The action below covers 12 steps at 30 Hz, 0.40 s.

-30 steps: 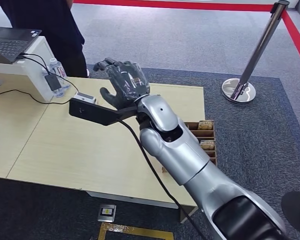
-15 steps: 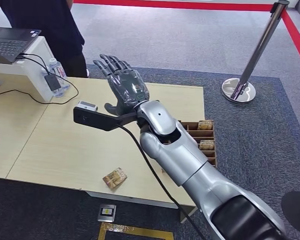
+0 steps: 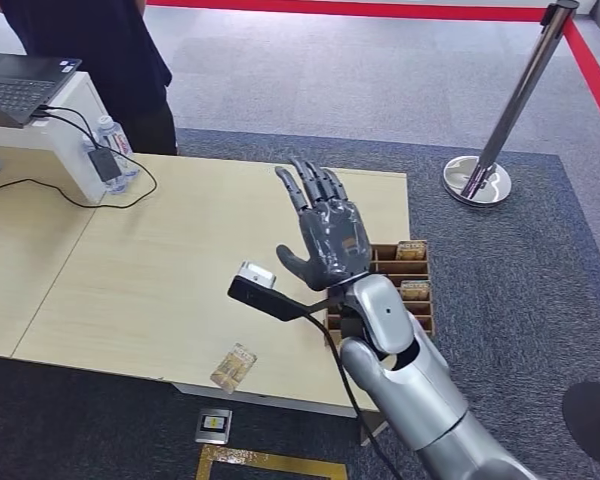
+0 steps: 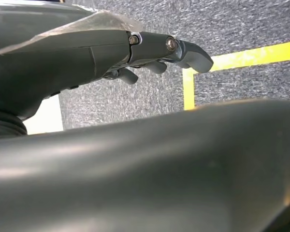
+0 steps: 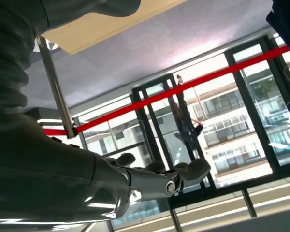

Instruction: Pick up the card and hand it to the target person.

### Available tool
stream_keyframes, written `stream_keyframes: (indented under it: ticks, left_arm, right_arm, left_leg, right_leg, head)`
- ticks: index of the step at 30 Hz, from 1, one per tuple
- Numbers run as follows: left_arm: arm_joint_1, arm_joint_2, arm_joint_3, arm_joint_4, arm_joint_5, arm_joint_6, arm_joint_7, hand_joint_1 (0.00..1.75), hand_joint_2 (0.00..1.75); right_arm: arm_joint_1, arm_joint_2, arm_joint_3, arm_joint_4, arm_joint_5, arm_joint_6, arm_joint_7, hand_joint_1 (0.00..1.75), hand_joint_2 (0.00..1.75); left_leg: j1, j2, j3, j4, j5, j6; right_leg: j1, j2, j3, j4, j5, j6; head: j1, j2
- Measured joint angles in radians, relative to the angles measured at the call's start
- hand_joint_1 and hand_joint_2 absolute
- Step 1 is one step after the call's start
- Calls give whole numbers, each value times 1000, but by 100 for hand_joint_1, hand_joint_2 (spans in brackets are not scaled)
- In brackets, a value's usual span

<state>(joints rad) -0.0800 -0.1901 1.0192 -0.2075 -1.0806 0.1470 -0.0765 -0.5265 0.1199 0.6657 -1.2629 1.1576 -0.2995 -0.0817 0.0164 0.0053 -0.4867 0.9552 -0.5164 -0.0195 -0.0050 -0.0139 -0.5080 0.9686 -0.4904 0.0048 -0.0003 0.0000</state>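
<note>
The card [image 3: 233, 367], small and brown-patterned, lies flat on the wooden table [image 3: 153, 280] close to its front edge. My right hand [image 3: 327, 225] hovers above the table's right part, up and to the right of the card, fingers spread and upright, holding nothing. The right wrist view shows its fingers [image 5: 165, 180] stretched out with nothing in them. The person [image 3: 108, 60], in dark clothing, stands beyond the table's far left corner. My left hand [image 4: 99, 53] hangs over the grey carpet with its fingers extended and nothing in them.
A wooden divided box [image 3: 410, 275] holding more cards sits at the table's right edge, under my right forearm. A laptop [image 3: 18, 85], a water bottle [image 3: 116, 145] and cables stand at the far left. A stanchion post [image 3: 508, 110] stands on the carpet to the right.
My right hand opened and drew back toward me and to the right, away from the person. The card, unseen a second ago, now lies on the table near the front edge.
</note>
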Motion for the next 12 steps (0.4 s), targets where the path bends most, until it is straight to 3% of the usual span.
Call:
stream_keyframes:
  ticks: [7,12]
  left_arm:
    - [1,-4,22,0,14,11,0,0,0]
    - [1,-7,35,0,18,15,0,0,0]
  right_arm:
    - [198,-100,-156,-288,64,-154,-14,0,175]
    - [328,-133,-253,-427,83,-239,-18,0,175]
  left_leg:
    - [0,0,0,0,0,0]
    - [0,0,0,0,-1,0]
  right_leg:
    - [0,0,0,-1,0,0]
    - [0,0,0,-1,0,0]
  head:
    - [0,0]
    - [0,0]
